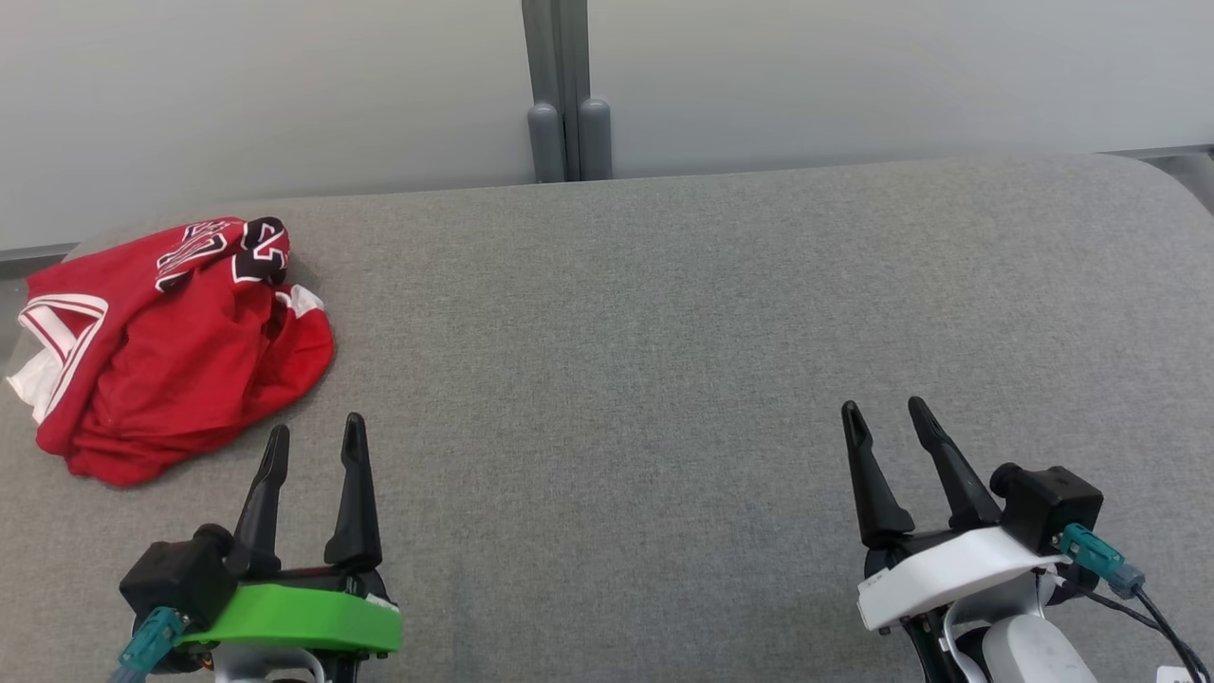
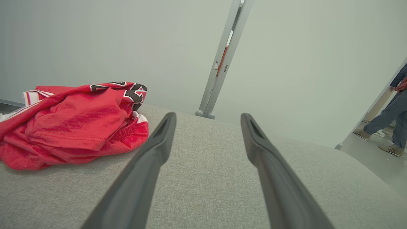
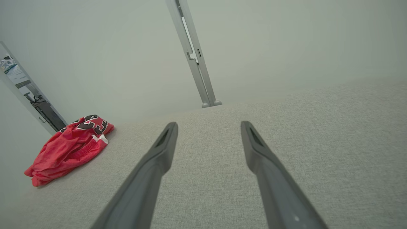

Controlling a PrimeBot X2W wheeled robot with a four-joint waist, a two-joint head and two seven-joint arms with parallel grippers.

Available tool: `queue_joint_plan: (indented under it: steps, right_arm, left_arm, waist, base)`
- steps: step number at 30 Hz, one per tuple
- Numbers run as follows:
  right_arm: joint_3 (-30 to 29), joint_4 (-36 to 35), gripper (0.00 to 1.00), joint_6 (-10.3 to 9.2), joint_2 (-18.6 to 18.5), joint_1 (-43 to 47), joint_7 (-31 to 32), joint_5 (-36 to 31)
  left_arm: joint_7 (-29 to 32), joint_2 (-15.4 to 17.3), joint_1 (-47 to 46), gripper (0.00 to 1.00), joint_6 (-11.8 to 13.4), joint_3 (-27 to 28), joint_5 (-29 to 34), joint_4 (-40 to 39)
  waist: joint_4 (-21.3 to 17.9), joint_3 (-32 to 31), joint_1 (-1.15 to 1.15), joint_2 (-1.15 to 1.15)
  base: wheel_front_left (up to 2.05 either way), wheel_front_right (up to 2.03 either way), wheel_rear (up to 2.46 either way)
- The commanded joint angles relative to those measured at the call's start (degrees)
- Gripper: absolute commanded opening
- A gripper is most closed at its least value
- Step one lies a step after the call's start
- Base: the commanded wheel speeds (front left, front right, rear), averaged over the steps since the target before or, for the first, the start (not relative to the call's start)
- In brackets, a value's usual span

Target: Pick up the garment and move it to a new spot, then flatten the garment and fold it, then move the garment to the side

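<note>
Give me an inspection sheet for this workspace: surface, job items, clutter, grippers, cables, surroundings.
Surface: grey woven fabric tabletop, flat, with a rounded far right corner.
Job's things: crumpled red jersey with white trim and black lettering, bunched at the far left, not held.
Clutter: nothing seen.
Grippers: left gripper open, empty, just short of the jersey; right gripper open, empty, over the tabletop.
Cables: teal connector at the left wrist; teal connector at the right wrist with dark leads running off the lower right.
Surroundings: pale wall panels, grey upright post, a person's legs beyond an opening.
</note>
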Motion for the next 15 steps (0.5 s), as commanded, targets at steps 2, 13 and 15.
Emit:
queue_joint_plan:
  steps: [2, 13, 15]
  right_arm:
    - [0.5, -0.7, 1.0, 0.02, -0.3, -0.1, -0.7, -2.1]
    - [-1.2, -0.3, 1.0, 0.03, -0.3, 0.9, -2.0, -5.7]
    - [-1.3, -0.1, 1.0, 0.03, -0.3, 1.0, -2.2, -6.5]
  left_arm:
    - [-0.6, 0.4, 0.1, 1.0, 0.3, -0.1, 2.0, 0.0]
    - [-1.9, 0.5, 0.7, 1.0, 0.7, -0.8, 6.3, 1.1]
    - [-2.2, 0.5, 0.8, 1.0, 0.8, -0.9, 7.2, 1.3]
  waist:
    - [-0.1, -0.1, 0.0, 0.0]
    - [-0.3, -0.8, 0.0, 0.0]
    - [-0.3, -0.9, 0.0, 0.0]
  base:
    - [0.0, 0.0, 0.0]
    - [0.0, 0.0, 0.0]
    - [0.0, 0.0, 0.0]
